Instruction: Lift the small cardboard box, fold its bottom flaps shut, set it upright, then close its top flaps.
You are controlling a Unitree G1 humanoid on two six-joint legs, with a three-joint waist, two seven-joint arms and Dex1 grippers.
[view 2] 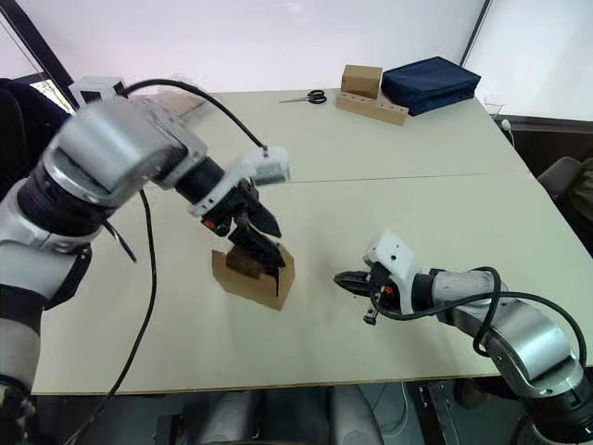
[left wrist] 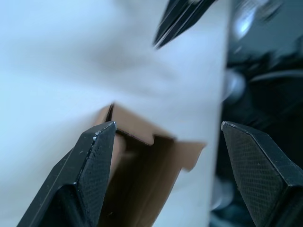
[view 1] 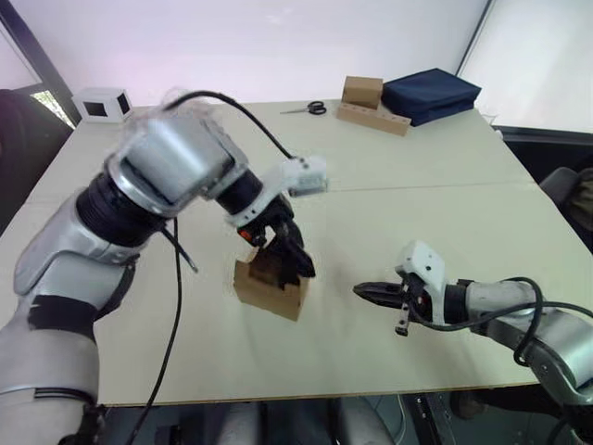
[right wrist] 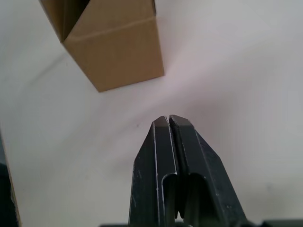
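The small cardboard box (view 2: pixel 253 272) stands on the pale surface (view 2: pixel 417 195), its opening facing up. The left claw (view 2: pixel 257 243) hangs directly over that opening, fingers spread wide. The right claw (view 2: pixel 350 281) rests low beside the box, apart from it, fingers pressed together and pointing toward it.

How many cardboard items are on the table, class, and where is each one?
3. The small cardboard box stands near the table's middle under the left end effector. A brown cube sits on a long hole-dotted cardboard slab at the far edge, beside a navy bag.
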